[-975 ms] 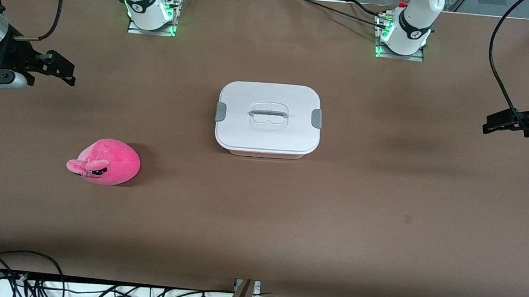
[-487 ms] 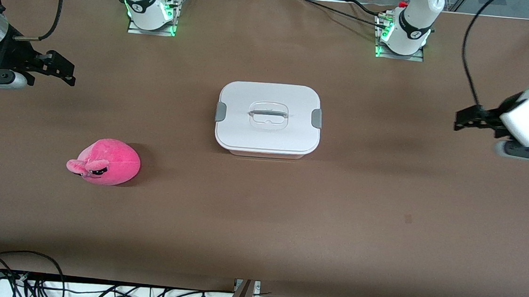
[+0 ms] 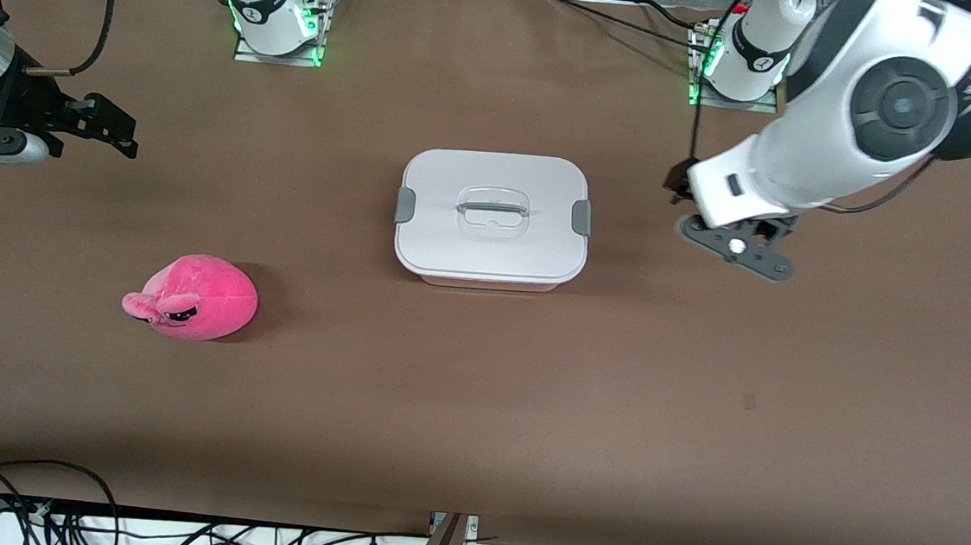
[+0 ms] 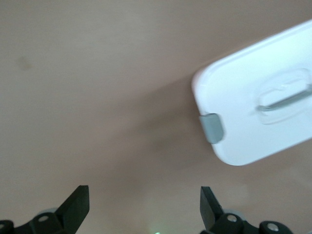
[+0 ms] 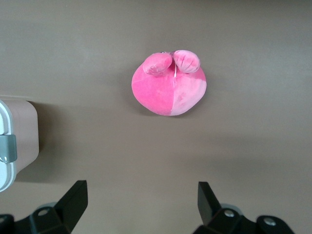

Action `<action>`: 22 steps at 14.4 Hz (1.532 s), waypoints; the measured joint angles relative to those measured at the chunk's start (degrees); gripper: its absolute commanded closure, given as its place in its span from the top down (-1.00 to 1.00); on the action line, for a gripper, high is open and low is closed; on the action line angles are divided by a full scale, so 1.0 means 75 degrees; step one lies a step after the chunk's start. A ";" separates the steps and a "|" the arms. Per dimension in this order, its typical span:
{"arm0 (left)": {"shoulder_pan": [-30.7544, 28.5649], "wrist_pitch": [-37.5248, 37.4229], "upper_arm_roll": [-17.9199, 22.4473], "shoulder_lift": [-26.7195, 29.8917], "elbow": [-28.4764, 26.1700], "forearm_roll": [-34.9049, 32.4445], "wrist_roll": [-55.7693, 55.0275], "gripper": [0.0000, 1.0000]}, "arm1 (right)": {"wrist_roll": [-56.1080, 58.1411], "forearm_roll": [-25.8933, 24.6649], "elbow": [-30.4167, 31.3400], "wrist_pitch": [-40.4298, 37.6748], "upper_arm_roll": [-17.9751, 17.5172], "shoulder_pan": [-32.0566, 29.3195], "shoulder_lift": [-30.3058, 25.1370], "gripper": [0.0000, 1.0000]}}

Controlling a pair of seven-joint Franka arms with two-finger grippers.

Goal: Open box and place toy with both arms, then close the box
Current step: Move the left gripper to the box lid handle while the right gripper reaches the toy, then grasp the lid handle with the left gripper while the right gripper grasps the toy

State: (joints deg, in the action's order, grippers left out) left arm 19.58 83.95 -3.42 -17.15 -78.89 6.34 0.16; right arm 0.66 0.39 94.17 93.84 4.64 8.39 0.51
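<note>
The box (image 3: 491, 217) stands shut at the table's middle, with a white lid, grey side clips and a grey handle. The pink plush toy (image 3: 193, 297) lies toward the right arm's end, nearer the front camera than the box. My left gripper (image 3: 680, 184) hangs over bare table beside the box, toward the left arm's end. Its wrist view shows it open (image 4: 144, 204) and empty, with the box (image 4: 258, 107) and a grey clip (image 4: 213, 127) ahead. My right gripper (image 3: 120, 129) waits open at the right arm's end. Its wrist view (image 5: 141, 200) shows the toy (image 5: 169, 87) and a box corner (image 5: 9, 146).
The two arm bases (image 3: 275, 22) (image 3: 740, 63) stand with green lights at the table's edge farthest from the front camera. The left arm's bulky white links (image 3: 889, 105) hang over the table at its own end. Cables (image 3: 42, 506) run along the edge nearest the front camera.
My left arm has swung in from the table's end toward the box, its gripper still high and short of the box's clip. The right arm, box and toy have not moved.
</note>
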 measured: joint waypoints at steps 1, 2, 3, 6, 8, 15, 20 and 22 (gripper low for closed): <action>0.0206 0.0078 -0.0018 -0.0080 0.0008 0.0100 0.0106 1.00 | 0.0000 0.0000 0.0000 0.0000 0.0001 -0.0001 0.0000 0.99; 0.0463 0.0222 -0.0036 -0.0162 0.0010 0.0124 0.0237 1.00 | 0.0000 0.0000 0.0000 0.0000 0.0002 0.0000 0.0000 0.99; 0.0781 0.0417 -0.0054 -0.0251 0.0013 0.0125 0.0398 1.00 | 0.0000 0.0000 0.0000 0.0000 0.0003 -0.0002 0.0001 0.99; 0.1588 0.1148 -0.0075 -0.0593 0.0016 0.0126 0.1267 1.00 | 0.0000 0.0000 0.0000 0.0000 0.0004 -0.0002 0.0002 0.99; 0.1921 0.1624 -0.0071 -0.0849 0.0018 0.0125 0.1872 1.00 | 0.0000 0.0000 0.0000 0.0001 0.0004 -0.0002 0.0002 0.99; 0.2905 0.3169 -0.0065 -0.1757 -0.0013 -0.1071 0.2805 1.00 | -0.0015 0.0002 0.0005 0.0583 0.0013 -0.0007 0.0306 0.99; 0.3157 0.4062 -0.0062 -0.2120 -0.0302 -0.1438 0.2980 1.00 | 0.0105 -0.0113 0.0027 0.0866 0.0014 -0.0014 0.1660 0.99; 0.3238 0.4070 -0.0059 -0.2115 -0.0357 -0.1441 0.3016 1.00 | 0.0321 -0.0117 0.0012 0.1136 0.0022 -0.0055 0.2055 0.99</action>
State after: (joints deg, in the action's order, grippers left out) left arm 43.86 114.48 -3.86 -33.02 -81.57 -4.47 22.78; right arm 3.07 -0.49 94.26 102.36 4.80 7.98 15.92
